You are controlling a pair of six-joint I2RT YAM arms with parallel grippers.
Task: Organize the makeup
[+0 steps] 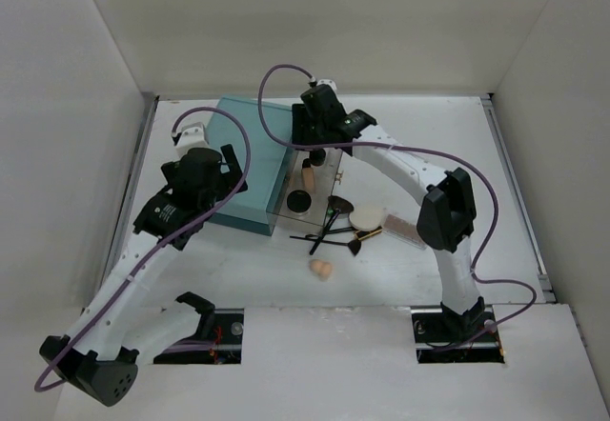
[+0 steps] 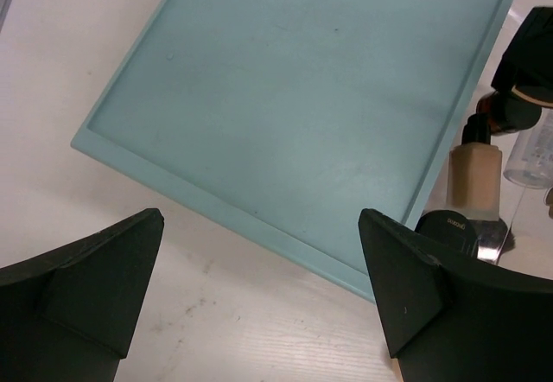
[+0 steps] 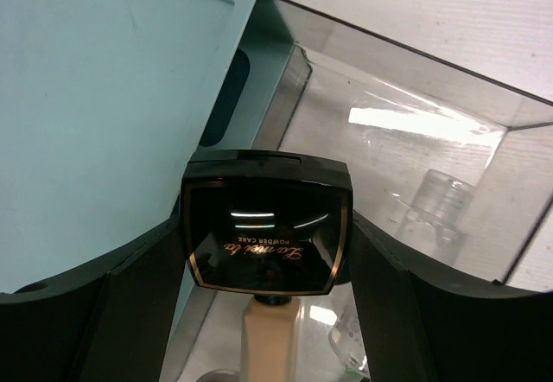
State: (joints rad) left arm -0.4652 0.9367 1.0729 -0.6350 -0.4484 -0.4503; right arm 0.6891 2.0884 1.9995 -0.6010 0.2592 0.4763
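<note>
My right gripper (image 1: 317,126) is shut on a black square powder compact (image 3: 264,234) and holds it above the clear organizer bin (image 1: 326,185). Under it in the bin lie a small beige bottle (image 3: 270,340) and a clear tube (image 3: 437,201); a black round compact (image 1: 299,202) lies there too. On the table in front lie black-handled brushes (image 1: 330,234), a round white puff (image 1: 367,218), a pinkish palette (image 1: 406,230) and a peach sponge (image 1: 321,269). My left gripper (image 2: 259,300) is open and empty, over the near left edge of the teal box (image 2: 302,97).
The large teal box (image 1: 243,159) lies flat against the clear bin's left side. The beige bottle (image 2: 473,179) and clear tube (image 2: 531,153) show past its right edge in the left wrist view. White walls close in the table on the left, back and right.
</note>
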